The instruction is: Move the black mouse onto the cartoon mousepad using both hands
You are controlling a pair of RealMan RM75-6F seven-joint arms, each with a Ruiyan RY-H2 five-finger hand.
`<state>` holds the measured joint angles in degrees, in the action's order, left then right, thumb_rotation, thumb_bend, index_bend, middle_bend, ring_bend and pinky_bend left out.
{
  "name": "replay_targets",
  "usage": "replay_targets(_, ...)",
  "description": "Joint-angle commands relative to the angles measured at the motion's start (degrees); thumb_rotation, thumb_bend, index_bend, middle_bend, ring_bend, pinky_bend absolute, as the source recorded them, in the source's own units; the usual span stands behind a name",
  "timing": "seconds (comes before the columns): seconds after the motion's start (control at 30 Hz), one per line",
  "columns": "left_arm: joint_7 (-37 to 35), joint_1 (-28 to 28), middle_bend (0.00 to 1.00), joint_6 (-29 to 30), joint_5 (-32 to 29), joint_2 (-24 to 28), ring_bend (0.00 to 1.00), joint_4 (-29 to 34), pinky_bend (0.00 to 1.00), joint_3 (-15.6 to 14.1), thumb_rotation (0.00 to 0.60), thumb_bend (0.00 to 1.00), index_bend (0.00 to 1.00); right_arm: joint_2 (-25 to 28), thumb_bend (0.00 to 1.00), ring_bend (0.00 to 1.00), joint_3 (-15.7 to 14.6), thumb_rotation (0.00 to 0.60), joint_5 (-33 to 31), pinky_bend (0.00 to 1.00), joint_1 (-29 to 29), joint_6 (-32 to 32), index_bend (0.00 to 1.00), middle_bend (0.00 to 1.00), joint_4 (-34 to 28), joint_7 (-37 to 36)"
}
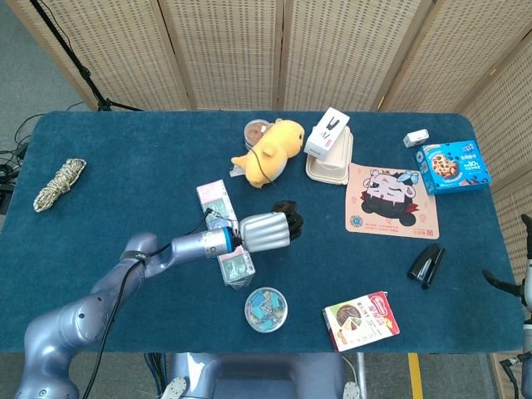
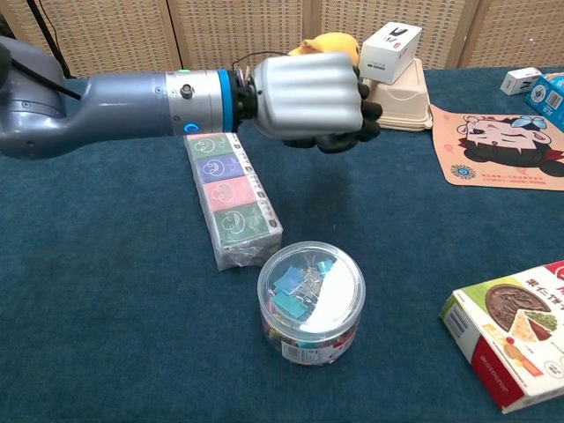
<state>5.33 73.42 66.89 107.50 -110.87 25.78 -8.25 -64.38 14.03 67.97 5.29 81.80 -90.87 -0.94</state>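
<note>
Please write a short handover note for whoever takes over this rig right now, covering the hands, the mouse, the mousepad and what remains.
Left hand: mid-table beyond the strip of coloured boxes, fingers curled in, holding the black mouse.
Right hand: barely in view at the table's right edge; open and empty.
Black mouse: held in the left hand.
The yellow plush toy lies tipped on its side near the beige container.
Done: mouse picked up; the mouse is not on the pad.
Left: set the mouse on the mousepad, using both hands.
</note>
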Motion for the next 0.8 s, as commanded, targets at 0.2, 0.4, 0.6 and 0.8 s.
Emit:
replay_targets(0.2, 0.0, 1.3, 0.42, -1.2, -0.1, -4.0, 0.42, -1.0, 0.51, 0.3, 0.600, 0.27, 0.54, 0.5, 0.00, 0.00, 0.0, 0.600, 0.2, 0.00, -0.2, 0.1, 0.00, 0.00, -0.3, -0.8)
replay_targets(0.4, 0.9, 1.1, 0.30, -2.9, -0.6, -4.9, 0.32, -0.7, 0.50, 0.2, 0.600, 0.25, 0.42, 0.7, 0.00, 0.00, 0.1, 0.600, 0.3, 0.00, -0.3, 0.2, 0.00, 0.00, -0.5, -1.2)
replay_targets(0.6, 1.6, 0.8, 0.00, -2.0, -1.1, -3.9, 0.05, 1.9, 0.40, 0.7, 0.600, 0.20, 0.01, 0.9, 0.00, 0.00, 0.0, 0.600, 0.5, 0.00, -0.3, 0.3, 0.00, 0.00, -0.7, -1.1)
replay_targets(0.8, 1.8, 0.4, 0.00, -0.2, -1.4, -1.9, 0.01, 4.9, 0.39, 1.3, 0.600, 0.19, 0.00, 0.8, 0.00, 0.00, -0.1, 0.600, 0.6, 0.00, -0.3, 0.5, 0.00, 0.00, -1.0, -0.9)
